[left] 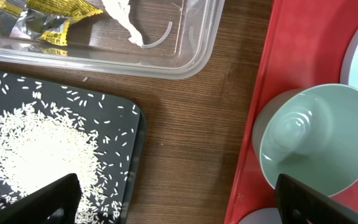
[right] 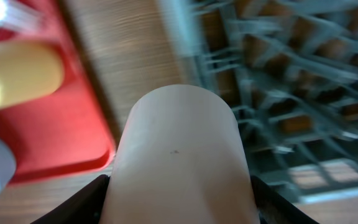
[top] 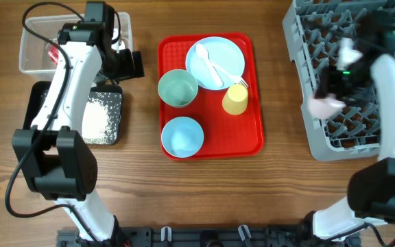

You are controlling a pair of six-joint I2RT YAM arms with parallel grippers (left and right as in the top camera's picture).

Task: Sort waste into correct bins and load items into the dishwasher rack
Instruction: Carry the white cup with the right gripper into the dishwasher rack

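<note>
My right gripper [top: 331,96] is shut on the white cup [top: 323,105], [right: 179,155] and holds it over the left edge of the grey dishwasher rack [top: 300,75], [right: 291,74]. My left gripper [top: 130,65], [left: 179,202] is open and empty, between the black tray [top: 115,130], [left: 132,124] with white rice grains [top: 96,120], [left: 36,149] and the red tray [top: 252,130], [left: 291,50]. On the red tray are the blue plate [top: 230,53] with white fork and spoon [top: 218,70], the yellow cup [top: 236,100], [right: 17,74] and two bowls [top: 177,88], [top: 182,135]. The clear tub [top: 27,58], [left: 185,56] holds a red wrapper [top: 52,53], a yellow wrapper [left: 48,18] and a white tissue [left: 124,18].
The rack fills the right side, running past the top edge. Bare wood lies between the black tray and the red tray, and between the red tray and the rack. The right wrist view is motion-blurred.
</note>
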